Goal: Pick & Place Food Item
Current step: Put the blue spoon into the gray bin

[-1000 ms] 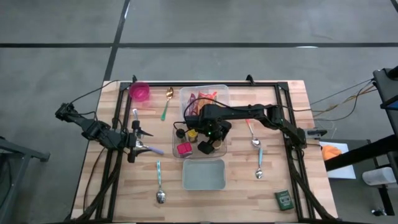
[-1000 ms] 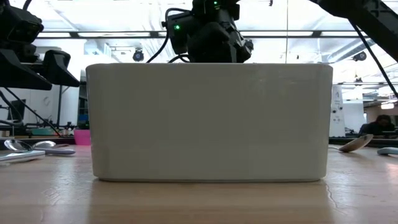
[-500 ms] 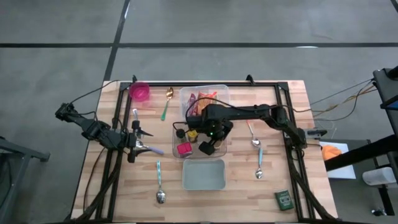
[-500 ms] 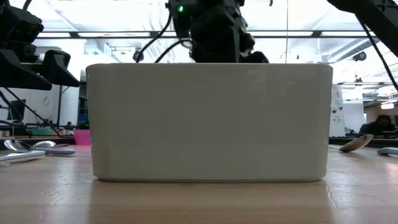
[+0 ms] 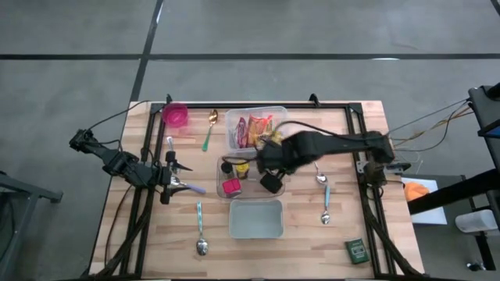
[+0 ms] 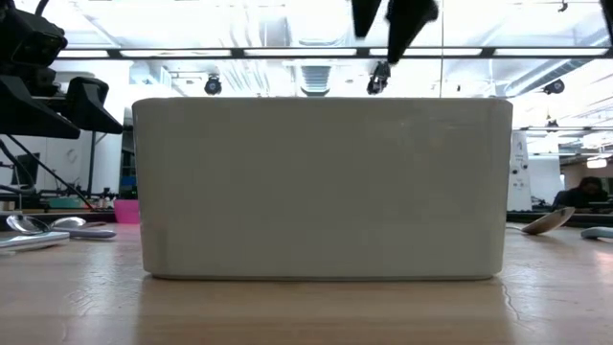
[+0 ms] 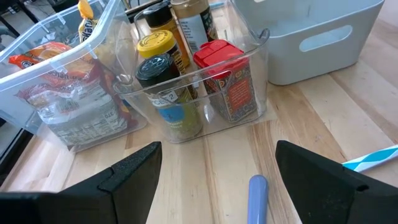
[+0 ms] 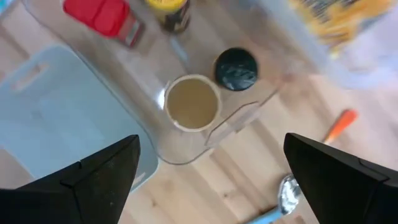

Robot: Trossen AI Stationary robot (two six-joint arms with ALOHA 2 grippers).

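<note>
A clear bin (image 5: pixel 248 173) in the middle of the table holds spice jars: one with a red lid (image 7: pixel 219 57), one with a yellow lid (image 7: pixel 154 43), two with black lids (image 8: pixel 236 68) and one with a tan lid (image 8: pixel 193 103). Behind it a second clear bin (image 5: pixel 256 127) holds snack packets. My right gripper (image 8: pixel 211 143) hangs open above the jar bin's right end, pointing down, with nothing between its fingers (image 6: pixel 393 19). My left gripper (image 5: pixel 180 183) waits open at the table's left, low and aimed toward the jar bin (image 7: pixel 217 149).
A grey-blue tub (image 5: pixel 255 218) stands in front of the jar bin, toward the near edge. Spoons lie around it (image 5: pixel 201 234) (image 5: pixel 325 199) (image 5: pixel 209 129). A pink cup (image 5: pixel 176 115) sits at the far left, a green box (image 5: pixel 357 250) at the near right corner.
My right gripper has risen from down at the jar bin to well above it, tipping over until it points almost straight down. In the low view it has climbed from just behind the tub's rim to the picture's top. The jars have stayed put.
</note>
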